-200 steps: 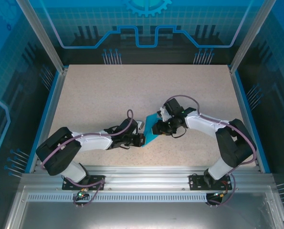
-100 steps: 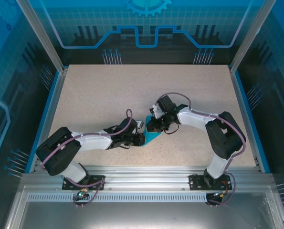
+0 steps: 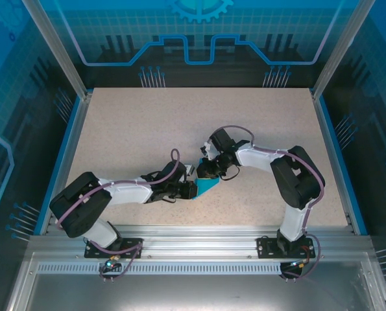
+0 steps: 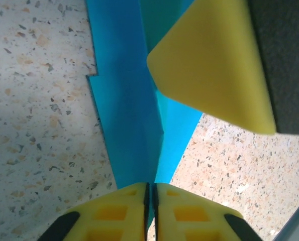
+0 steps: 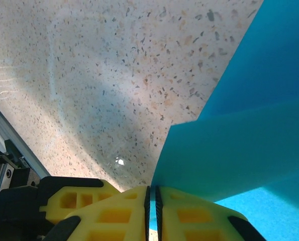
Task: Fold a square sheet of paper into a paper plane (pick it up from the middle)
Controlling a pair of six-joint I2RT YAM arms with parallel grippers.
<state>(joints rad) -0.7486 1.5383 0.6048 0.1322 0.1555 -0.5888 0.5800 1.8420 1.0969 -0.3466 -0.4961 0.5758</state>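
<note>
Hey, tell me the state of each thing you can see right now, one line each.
teal paper sheet: folded into layers, pinched by both tools.
left tool: shut on the teal paper sheet's edge.
right tool: shut on the teal paper sheet's edge.

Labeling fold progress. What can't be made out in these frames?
Top external: paper mostly under left gripper and right gripper; folds too small.
Left wrist: paper's far end cut by top edge, partly behind a yellow finger.
Right wrist: paper runs off right edge; shape incomplete.
</note>
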